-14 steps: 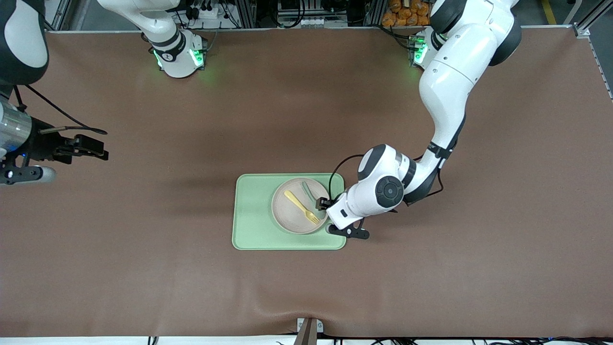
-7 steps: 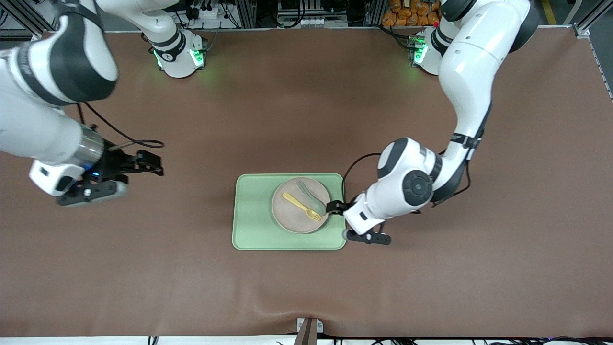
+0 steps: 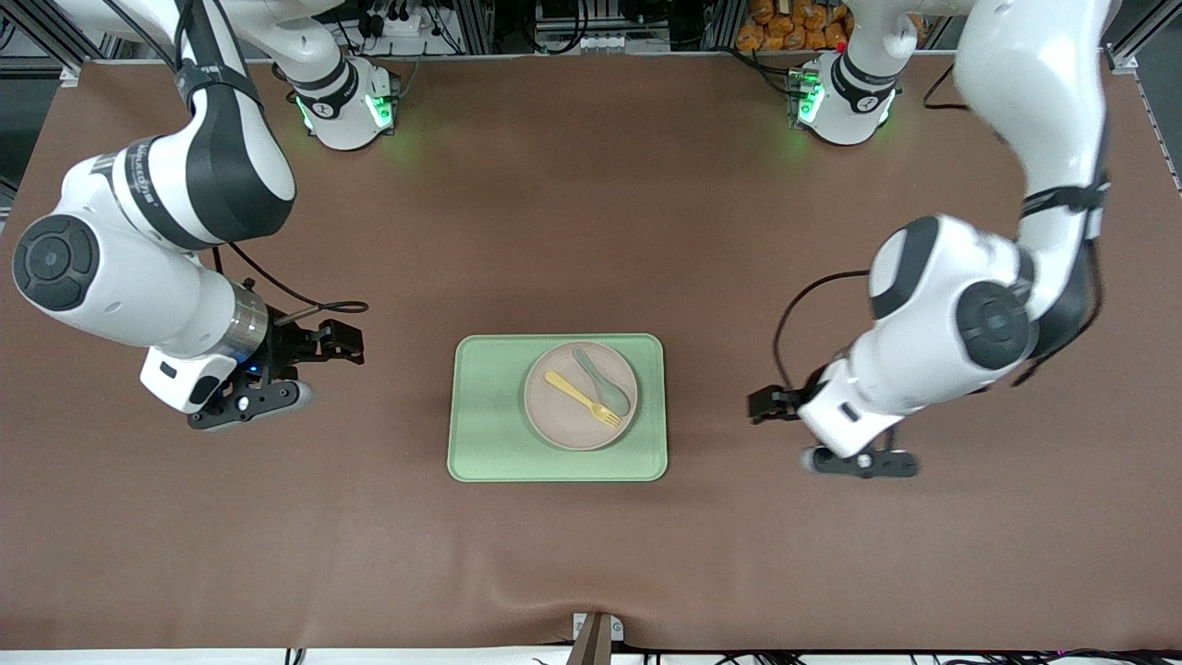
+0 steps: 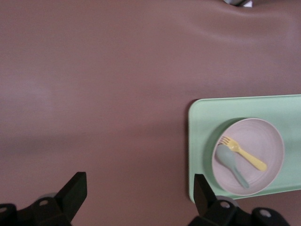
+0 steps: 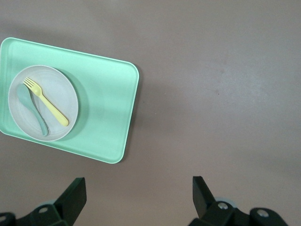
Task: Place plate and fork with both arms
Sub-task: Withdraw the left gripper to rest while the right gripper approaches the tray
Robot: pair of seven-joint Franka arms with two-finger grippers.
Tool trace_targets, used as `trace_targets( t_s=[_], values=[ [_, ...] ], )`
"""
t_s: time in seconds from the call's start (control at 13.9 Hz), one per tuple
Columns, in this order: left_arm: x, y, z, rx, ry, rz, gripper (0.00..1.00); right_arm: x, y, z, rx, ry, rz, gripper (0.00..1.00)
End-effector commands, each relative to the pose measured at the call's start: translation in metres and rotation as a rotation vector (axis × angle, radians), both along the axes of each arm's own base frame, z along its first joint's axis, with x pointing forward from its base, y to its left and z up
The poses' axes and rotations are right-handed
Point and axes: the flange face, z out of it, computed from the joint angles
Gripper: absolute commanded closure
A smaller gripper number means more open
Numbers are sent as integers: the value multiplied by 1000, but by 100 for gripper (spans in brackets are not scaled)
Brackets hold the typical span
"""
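Observation:
The cream plate [image 3: 554,416] sits on the light-green tray [image 3: 489,406] in the middle of the table. On the plate the yellow fork [image 3: 582,399] lies beside a grey-green spoon [image 3: 602,380]. My left gripper [image 3: 765,405] is open and empty over bare table, off the tray's end toward the left arm. My right gripper [image 3: 343,344] is open and empty over bare table off the tray's other end. The left wrist view shows the plate [image 4: 268,141], fork [image 4: 244,154] and left gripper [image 4: 139,183]. In the right wrist view are the plate [image 5: 61,89], fork [image 5: 47,104] and right gripper [image 5: 138,184].
The brown table mat [image 3: 591,212] stretches wide around the tray on all sides. A small metal bracket [image 3: 596,633] sits at the table edge nearest the front camera. Both green-lit arm bases [image 3: 346,106] stand along the edge farthest from that camera.
My left gripper has drawn away from the plate's rim toward the left arm's end of the table. My right gripper has swung in from the table's edge toward the tray.

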Motion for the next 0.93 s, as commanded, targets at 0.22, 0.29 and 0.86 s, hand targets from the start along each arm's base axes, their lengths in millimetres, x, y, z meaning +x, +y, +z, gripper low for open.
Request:
trace_targets(
  t_s=[0.22, 0.29, 0.86],
  values=[
    [-40, 106, 106, 92, 0, 2, 0, -6, 37, 4, 19, 3, 40, 0],
    [-47, 118, 118, 101, -3, 9, 0, -12, 59, 2, 9, -2, 76, 0],
    [-104, 170, 164, 180, -35, 27, 0, -48, 115, 23, 9, 11, 163, 0]
  ],
)
